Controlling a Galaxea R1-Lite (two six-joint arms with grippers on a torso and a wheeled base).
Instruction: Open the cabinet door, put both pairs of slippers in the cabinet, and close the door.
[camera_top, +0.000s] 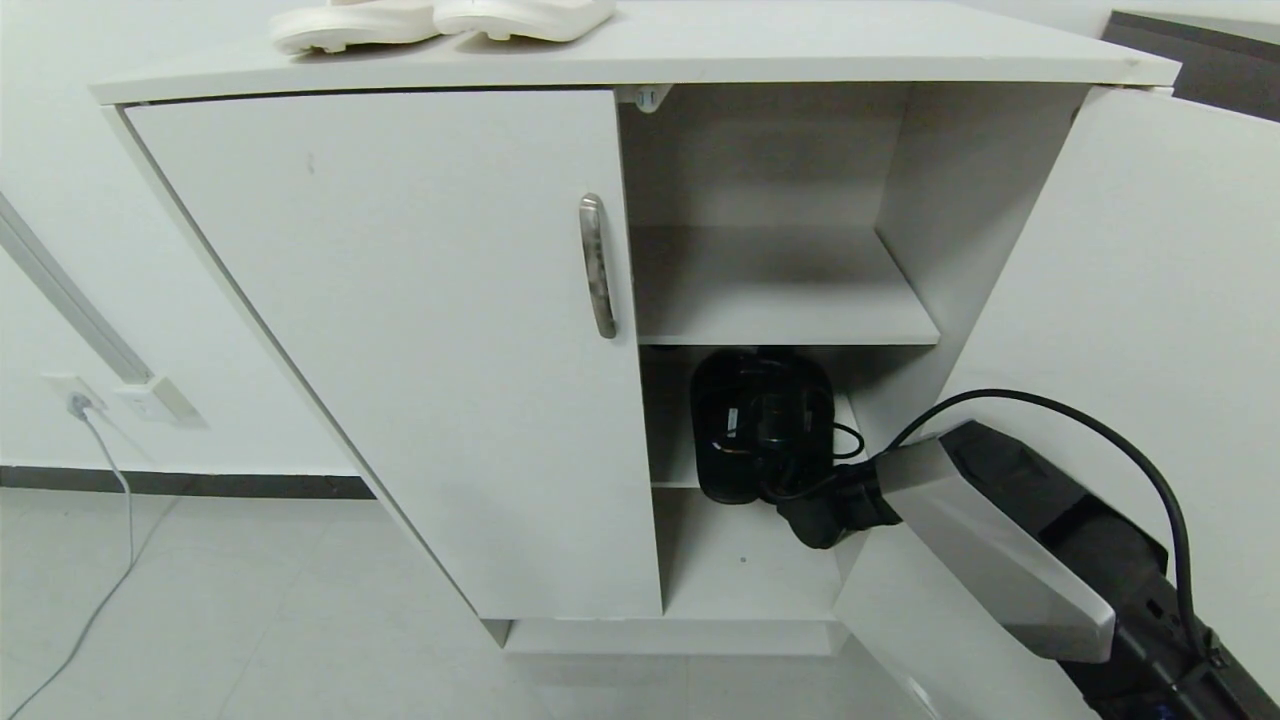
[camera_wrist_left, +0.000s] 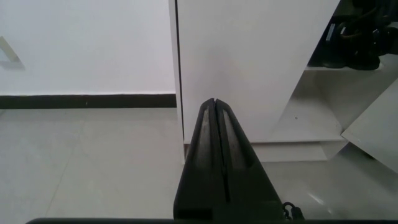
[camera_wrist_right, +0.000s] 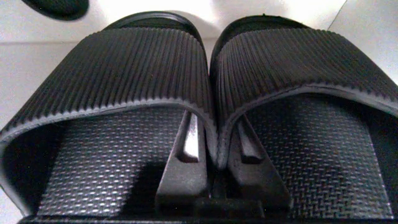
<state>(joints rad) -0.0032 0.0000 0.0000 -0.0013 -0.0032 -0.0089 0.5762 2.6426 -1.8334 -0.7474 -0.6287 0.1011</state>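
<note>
The white cabinet (camera_top: 700, 60) has its right door (camera_top: 1150, 300) swung open and its left door (camera_top: 400, 330) closed. A pair of white slippers (camera_top: 440, 22) lies on the cabinet top. My right gripper (camera_wrist_right: 214, 152) is shut on a pair of black slippers (camera_top: 760, 420), pinching their two inner walls together. They are inside the middle compartment, just above its shelf; I cannot tell if they rest on it. The black slippers (camera_wrist_left: 348, 46) also appear in the left wrist view. My left gripper (camera_wrist_left: 214, 124) is shut and empty, low over the floor, facing the cabinet's lower left corner.
The upper shelf (camera_top: 780, 290) is bare, and so is the bottom compartment (camera_top: 740, 570). A metal handle (camera_top: 597, 265) runs down the closed door's edge. A wall socket with a grey cable (camera_top: 75, 400) is at the left, above the tiled floor (camera_top: 250, 620).
</note>
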